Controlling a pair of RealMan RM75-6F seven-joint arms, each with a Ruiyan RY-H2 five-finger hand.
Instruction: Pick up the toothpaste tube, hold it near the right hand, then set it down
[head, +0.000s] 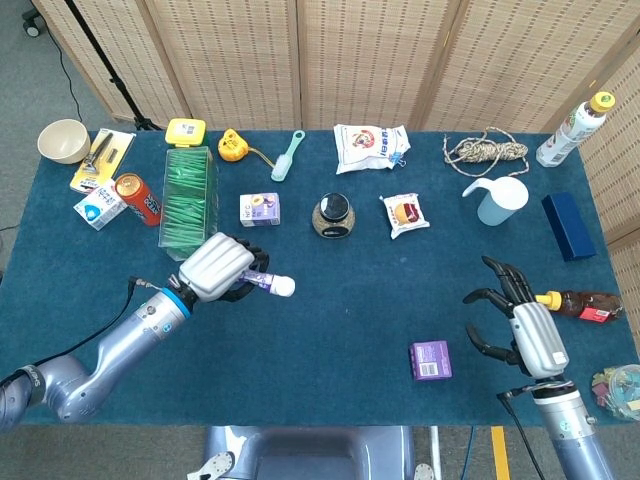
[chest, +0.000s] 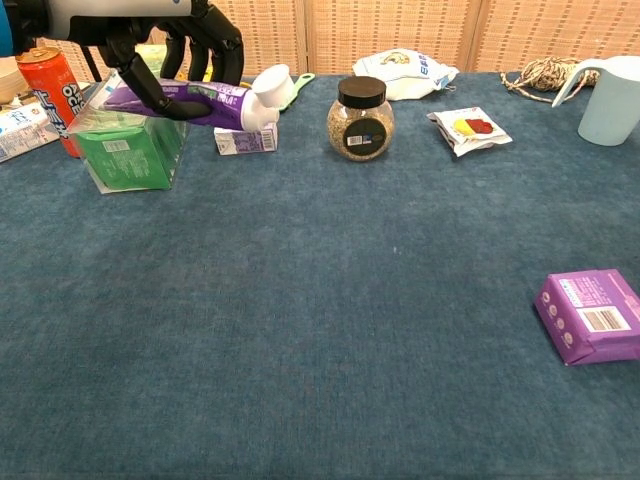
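Nearest you, your right hand (head: 527, 322) stood over the table's (head: 340, 330) near right corner, forearm rising from the front edge, palm turned inward toward the table's middle, fingers spread apart and holding nothing. Just left of it lay the purple box (head: 430, 359), flat on the cloth; just right, beside the hand's back, lay the brown sauce bottle (head: 580, 303) on its side, yellow cap toward the hand.

On the left, your left arm reached in from the near left corner, forearm angled up and to the right. Your left hand (head: 214, 267) was lifted clear of the cloth, back upward, its dark fingers (chest: 211, 40) curled around the toothpaste tube (chest: 190, 100). The tube was held roughly level, white cap (head: 284, 287) pointing toward the table's middle and jutting past the fingers. The two hands were well apart.

Beyond the left hand stood the green clear-walled box (head: 188, 200) and the small carton (head: 259, 209); further right, the dark-lidded jar (head: 333, 214).
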